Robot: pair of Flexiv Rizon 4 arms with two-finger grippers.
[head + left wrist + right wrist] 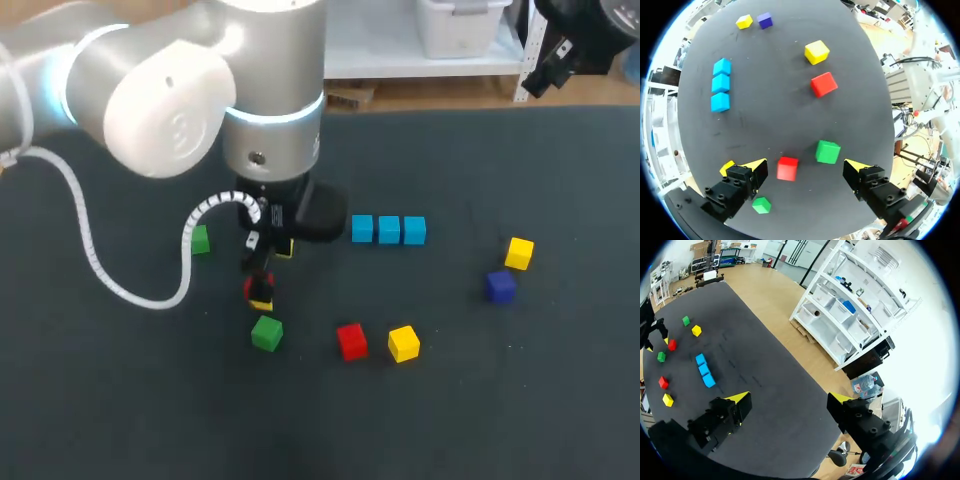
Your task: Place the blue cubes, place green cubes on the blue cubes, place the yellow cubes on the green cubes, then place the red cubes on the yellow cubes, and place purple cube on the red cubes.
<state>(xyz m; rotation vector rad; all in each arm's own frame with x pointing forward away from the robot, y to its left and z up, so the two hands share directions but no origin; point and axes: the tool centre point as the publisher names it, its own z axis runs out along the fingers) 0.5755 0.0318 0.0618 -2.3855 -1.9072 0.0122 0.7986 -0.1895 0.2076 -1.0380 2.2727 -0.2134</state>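
**Operator:** Where did my left tool stand?

**Inspector:** Your left tool (805,169) hung low over the tabletop (770,120), fingers spread wide, nothing gripped. A red cube (787,168) sat between the fingers, nearer one tip than the other, and as far as I could see it touched neither. A green cube (828,151) lay just ahead of the red one, also within the fingers' span.

**Operator:** And the base of the stack?

**Inspector:** Three blue cubes (720,84) stood in a close row, well ahead of that tool and off to one side, with nothing on them. In my judgement the green layer was due. The relation that mattered was that the green cube sat just ahead of the line between the fingertips, while the red one occupied that line. You would have needed to advance slightly before closing.

**Operator:** Could the right arm have served?

**Inspector:** Your right tool (787,401) was wide apart and empty, up near the tabletop's far edge and well apart from every cube. The left was plainly nearer.
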